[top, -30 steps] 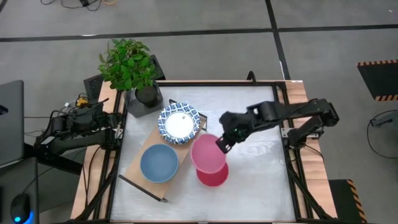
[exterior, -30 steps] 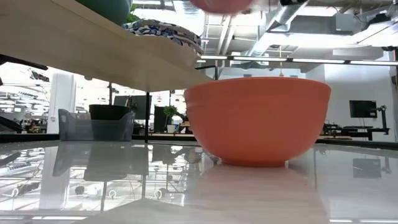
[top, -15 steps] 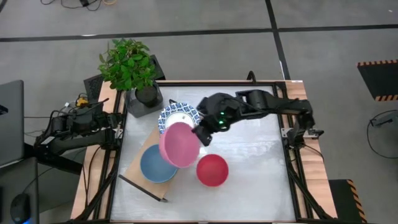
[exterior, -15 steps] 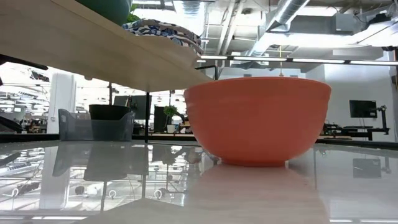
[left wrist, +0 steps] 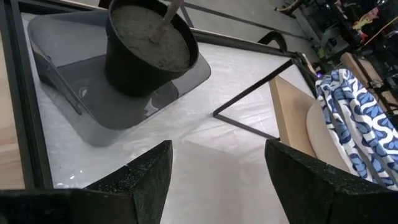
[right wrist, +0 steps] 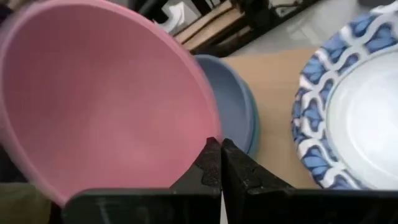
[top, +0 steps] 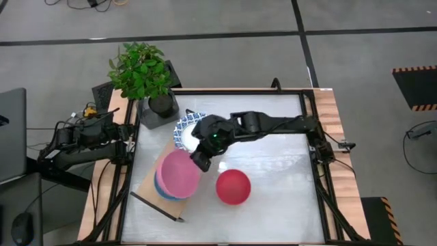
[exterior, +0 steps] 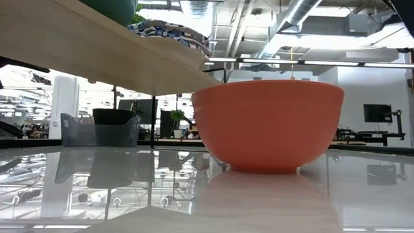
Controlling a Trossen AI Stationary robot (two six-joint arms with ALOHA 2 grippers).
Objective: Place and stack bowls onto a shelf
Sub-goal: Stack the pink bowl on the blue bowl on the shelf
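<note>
My right gripper (top: 199, 161) (right wrist: 221, 152) is shut on a pink bowl (top: 177, 174) (right wrist: 106, 93), which sits tilted over the blue bowl (top: 161, 193) (right wrist: 235, 109) on the light-wood shelf (top: 149, 179). The blue-and-white patterned bowl (top: 186, 128) (right wrist: 348, 106) sits on the shelf's far part, partly hidden by my right arm. A red bowl (top: 233, 186) (exterior: 268, 123) stands on the table beside the shelf. The low view shows a green bowl (exterior: 119, 10) on the shelf. My left gripper (top: 128, 140) (left wrist: 217, 155) waits open at the table's left edge. My right gripper pinches the pink bowl's rim (right wrist: 205, 134) on the side facing the table's right, between its two fingers (right wrist: 239, 171). It comes slanting down from the right. The bowl is tilted above the blue bowl; whether the two bowls touch, I cannot tell.
A potted plant (top: 143, 72) in a black pot (left wrist: 149, 53) on a grey tray stands at the table's far left corner, near the shelf's black end frame (left wrist: 255, 93). Bare white table (top: 280, 184) lies to the right of the red bowl.
My right gripper has carried the pink bowl from above the red bowl toward the table's left, past the patterned bowl, to over the blue bowl on the shelf. The bowl has stayed gripped by its rim throughout. The red bowl, covered before, now shows whole.
</note>
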